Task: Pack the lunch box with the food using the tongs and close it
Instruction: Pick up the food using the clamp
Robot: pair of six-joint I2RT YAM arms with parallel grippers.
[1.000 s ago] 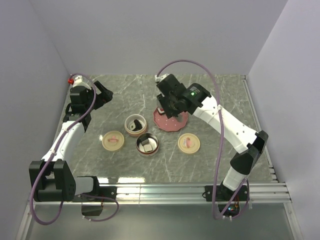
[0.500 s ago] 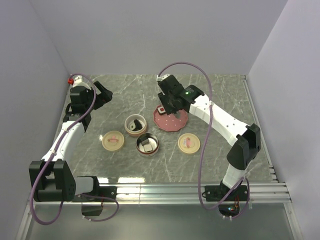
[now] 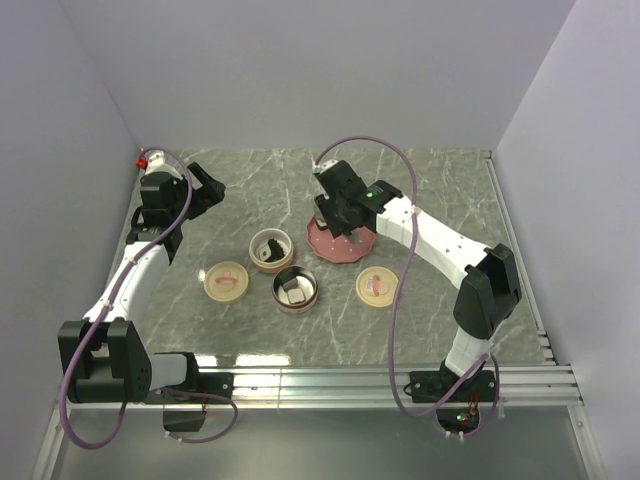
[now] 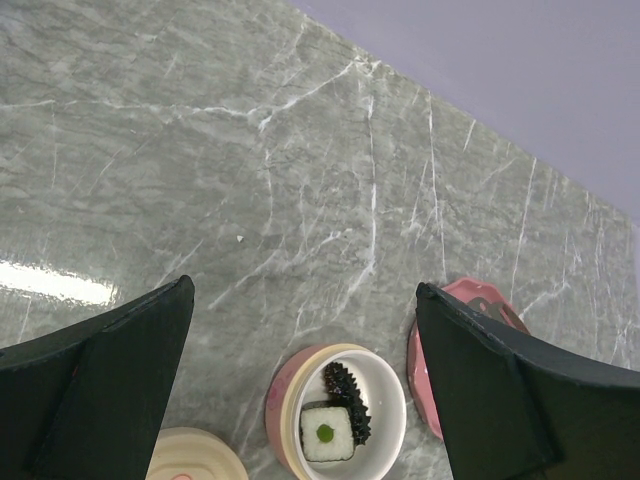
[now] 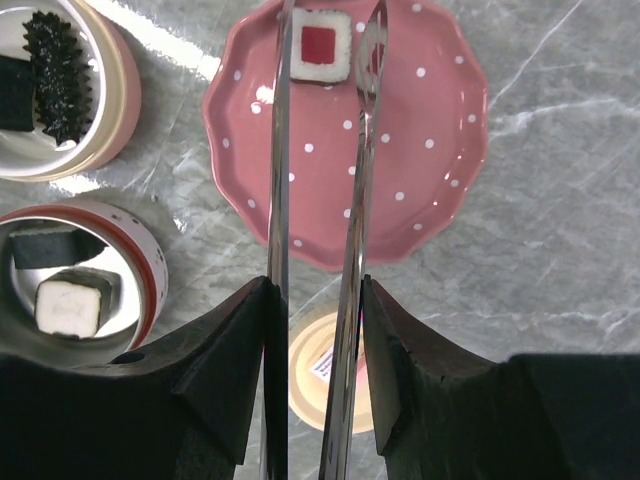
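Checking your right side first: the right gripper [image 5: 315, 290] is clamped on the tongs [image 5: 278, 150], one finger pressed on each arm. The tongs are partly squeezed and point away from the wrist over the red plate [image 5: 430, 150]. Tong tips sit either side of the red-centred piece [image 5: 322, 44], the only food on the plate, near the rim farthest from the wrist. Can't tell whether the tips touch it or hang above it. Your left gripper [image 4: 305, 288] has its jaws wide apart and holds nothing, sitting above the marble table [image 4: 200, 150] at the far left, well apart from everything. The cream bowl [image 4: 283, 420], just left of the plate, holds a green-centred piece [image 4: 325, 435] and a dark spiky piece [image 4: 345, 385], touching each other. The red-rimmed bowl [image 5: 150, 270], just beside it and nearer the arm bases, holds a white-faced piece [image 5: 70, 305] and a dark piece [image 5: 55, 245]. Both bowls are open. Two cream lids lie flat on the table: the left lid [image 3: 226, 281] left of the red-rimmed bowl, and the right lid [image 3: 378, 287] near the plate's near edge, showing beneath the tong arms in the right wrist view.
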